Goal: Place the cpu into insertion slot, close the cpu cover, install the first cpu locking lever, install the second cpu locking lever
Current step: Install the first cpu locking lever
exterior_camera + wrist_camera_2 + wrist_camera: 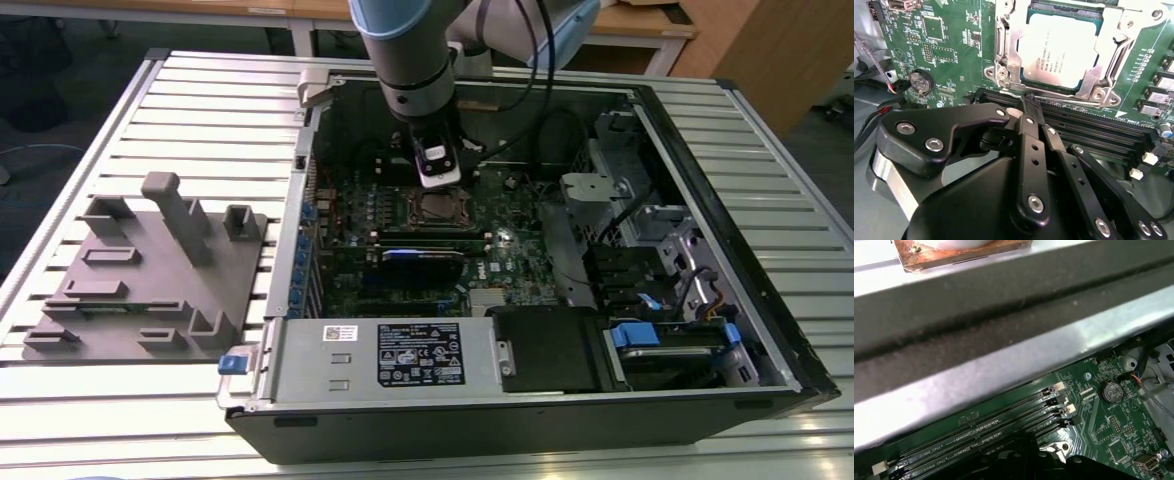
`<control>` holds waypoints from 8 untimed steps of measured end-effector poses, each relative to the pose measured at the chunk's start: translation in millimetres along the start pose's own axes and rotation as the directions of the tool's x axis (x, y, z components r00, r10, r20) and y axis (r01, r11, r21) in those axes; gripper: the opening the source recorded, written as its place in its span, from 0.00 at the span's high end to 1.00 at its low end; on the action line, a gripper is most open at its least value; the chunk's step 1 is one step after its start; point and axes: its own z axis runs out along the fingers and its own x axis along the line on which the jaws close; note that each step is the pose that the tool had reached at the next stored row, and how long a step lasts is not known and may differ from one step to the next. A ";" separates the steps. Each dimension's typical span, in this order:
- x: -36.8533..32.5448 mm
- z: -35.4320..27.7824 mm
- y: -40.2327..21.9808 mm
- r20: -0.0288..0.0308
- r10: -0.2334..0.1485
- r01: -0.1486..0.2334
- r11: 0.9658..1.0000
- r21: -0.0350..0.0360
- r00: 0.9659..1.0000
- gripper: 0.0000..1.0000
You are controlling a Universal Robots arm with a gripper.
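Ribbed metal forms the table (120, 420), which carries an open computer case (747, 330) with the green motherboard (949, 55) lying flat inside and a grey fixture block (147, 290) beside it on the exterior view's left. In the second wrist view the cpu (1061, 47) sits in the insertion slot (1029, 80), with the silver cpu cover (1114, 40) lying down around it, while black memory slots (1094, 130) run just beside the socket. Above those memory slots hangs the black claw (1029, 102), its fingers drawn together to a narrow tip and holding nothing, just short of the cover's near edge.
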 end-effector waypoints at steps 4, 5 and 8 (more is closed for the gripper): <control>0.0 1.0 -0.5 0.001 0.000 0.000 1.000 0.001 1.000 0.89; 0.0 1.1 -0.6 0.001 -0.001 0.001 1.000 0.002 1.000 0.89; -0.2 1.2 -0.8 0.001 -0.001 0.001 1.000 0.001 1.000 0.89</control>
